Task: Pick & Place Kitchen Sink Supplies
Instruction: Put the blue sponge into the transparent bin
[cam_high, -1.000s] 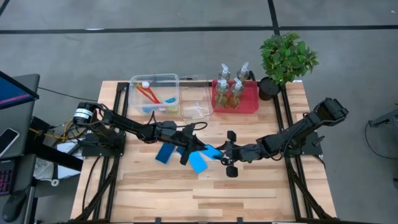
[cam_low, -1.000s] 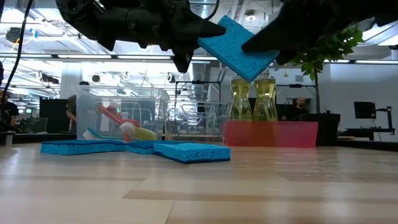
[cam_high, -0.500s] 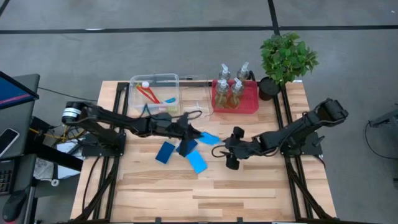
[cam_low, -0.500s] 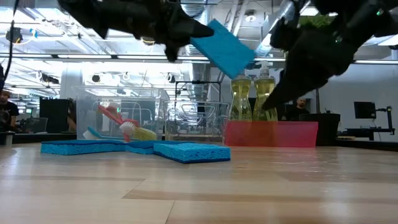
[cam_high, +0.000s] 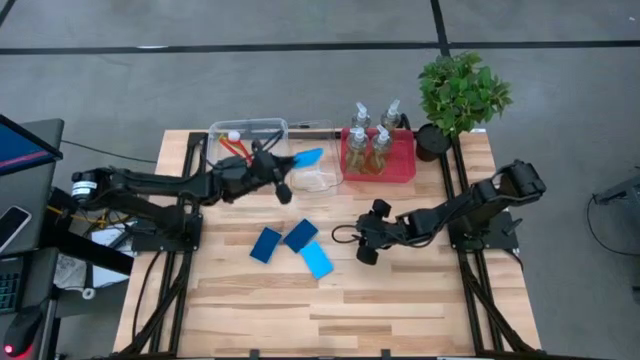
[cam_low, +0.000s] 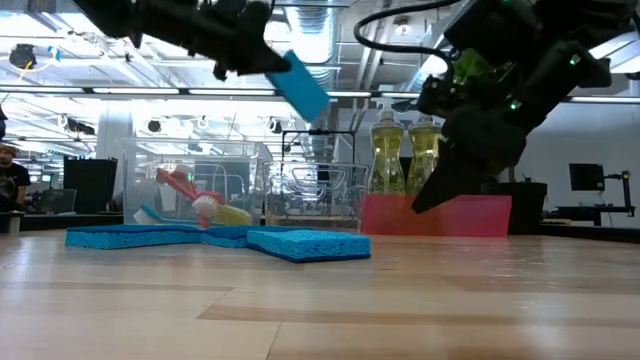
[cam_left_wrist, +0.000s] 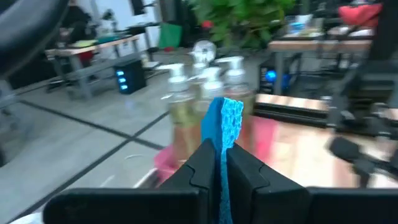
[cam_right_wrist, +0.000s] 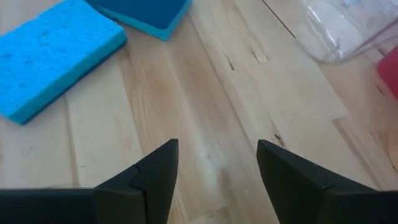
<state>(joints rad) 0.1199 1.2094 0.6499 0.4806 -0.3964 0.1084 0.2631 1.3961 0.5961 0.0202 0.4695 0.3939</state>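
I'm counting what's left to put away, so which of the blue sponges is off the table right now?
The sponge pinched in the left gripper, held in the air by the clear bins. The other three sponges lie flat on the table.

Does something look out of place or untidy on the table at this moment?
Nothing looks spilled or damaged. Three blue sponges lie loose and side by side on the table, outside the bins. The left gripper holds a fourth sponge above the clear bin.
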